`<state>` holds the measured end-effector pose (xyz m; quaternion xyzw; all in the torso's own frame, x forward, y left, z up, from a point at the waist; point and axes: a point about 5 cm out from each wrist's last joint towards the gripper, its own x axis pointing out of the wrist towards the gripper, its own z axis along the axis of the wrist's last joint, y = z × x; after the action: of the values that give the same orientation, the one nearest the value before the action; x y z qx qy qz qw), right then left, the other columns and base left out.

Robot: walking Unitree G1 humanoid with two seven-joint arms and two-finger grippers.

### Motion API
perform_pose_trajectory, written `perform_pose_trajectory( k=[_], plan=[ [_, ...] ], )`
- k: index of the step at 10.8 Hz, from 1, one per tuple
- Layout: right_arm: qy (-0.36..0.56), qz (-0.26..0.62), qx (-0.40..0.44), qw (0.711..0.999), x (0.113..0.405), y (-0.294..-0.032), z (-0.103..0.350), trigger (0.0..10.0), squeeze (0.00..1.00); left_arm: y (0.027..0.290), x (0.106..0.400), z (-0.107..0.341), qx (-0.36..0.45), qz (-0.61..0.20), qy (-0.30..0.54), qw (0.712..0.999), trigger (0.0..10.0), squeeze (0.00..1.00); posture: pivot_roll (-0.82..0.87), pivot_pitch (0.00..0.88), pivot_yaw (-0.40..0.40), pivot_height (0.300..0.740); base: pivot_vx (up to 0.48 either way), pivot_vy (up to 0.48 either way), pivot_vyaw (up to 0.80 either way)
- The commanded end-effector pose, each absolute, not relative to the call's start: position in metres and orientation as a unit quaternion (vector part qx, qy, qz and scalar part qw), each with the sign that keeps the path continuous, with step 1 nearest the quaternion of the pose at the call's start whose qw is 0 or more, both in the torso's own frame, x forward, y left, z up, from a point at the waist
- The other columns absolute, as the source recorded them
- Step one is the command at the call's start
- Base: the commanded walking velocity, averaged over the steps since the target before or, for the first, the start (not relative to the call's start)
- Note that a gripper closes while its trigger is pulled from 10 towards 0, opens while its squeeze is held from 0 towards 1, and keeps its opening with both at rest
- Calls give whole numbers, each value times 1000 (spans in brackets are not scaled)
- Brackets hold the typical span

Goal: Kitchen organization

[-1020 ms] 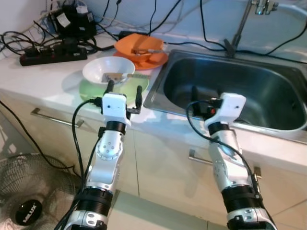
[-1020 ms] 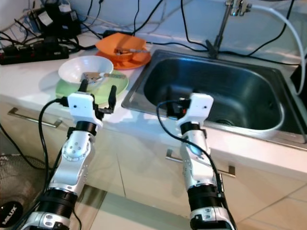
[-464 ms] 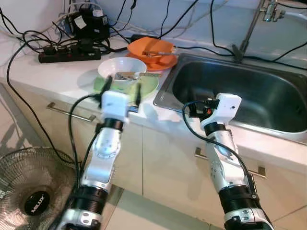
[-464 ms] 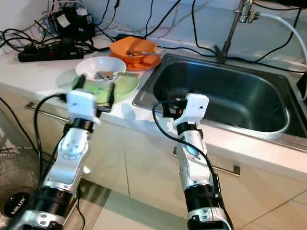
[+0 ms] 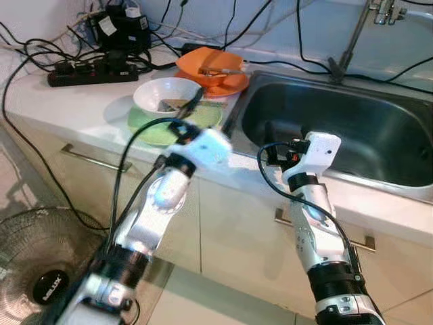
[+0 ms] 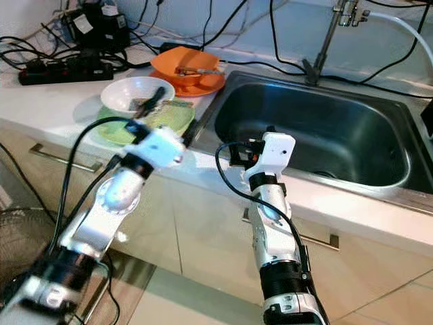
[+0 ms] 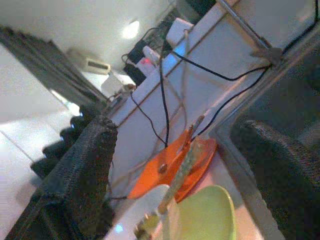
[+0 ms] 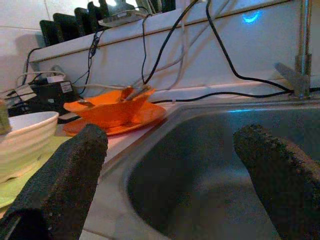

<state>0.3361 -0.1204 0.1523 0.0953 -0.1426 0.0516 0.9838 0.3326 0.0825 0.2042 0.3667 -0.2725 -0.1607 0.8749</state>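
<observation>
Up on the white counter [image 5: 81, 101], a white bowl [image 5: 166, 95] sits on a green plate [image 5: 152, 128], with utensils lying in the bowl. Just behind them, touching the sink's left rim, an orange bowl [image 5: 210, 64] rests on an orange plate [image 5: 226, 84], also holding a utensil. The green plate reaches close to the counter's front edge and lies just beside the sink [image 5: 338, 128], leaving only a narrow strip of bare counter between plate and steel rim.

The left gripper [image 5: 193, 112] is tilted over the front of the counter, its black fingers [image 7: 75, 175] spread wide apart and holding nothing; one finger points over the white bowl, and the wrist view looks along the gap toward the orange dishes and the green plate.

The right gripper [image 5: 274, 135] hovers over the near left corner of the sink, fingers [image 8: 60, 170] likewise wide apart and empty. Its wrist view looks across the steel basin, which offers broad open room, toward the tap stem [image 8: 302, 45] at the back wall.

At the counter's far left a black power strip [image 5: 95, 68] and a tangle of black cables [image 5: 40, 54] crowd the back, with more cables running along the wall behind the sink. Below the counter edge are cupboard fronts with a metal handle [image 5: 91, 159], and a floor fan [image 5: 40, 277] stands by the left arm.
</observation>
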Motion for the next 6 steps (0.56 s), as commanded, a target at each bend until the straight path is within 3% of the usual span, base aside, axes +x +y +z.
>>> perform_pose_trajectory(
  k=[1,4,6],
  plan=[
    [-143,50,98,984,337,-121,152,10000,0,78,336,205,396,-172,-270,861,10000,0,68,35,8,740,0,0,0],
    [-145,47,98,983,337,-122,152,10000,0,68,353,205,480,-179,-244,823,10000,0,66,33,12,740,0,0,0],
    [-145,46,99,983,337,-122,152,10000,0,69,365,201,511,-167,-212,816,10000,0,64,33,14,740,0,0,0]
  ],
)
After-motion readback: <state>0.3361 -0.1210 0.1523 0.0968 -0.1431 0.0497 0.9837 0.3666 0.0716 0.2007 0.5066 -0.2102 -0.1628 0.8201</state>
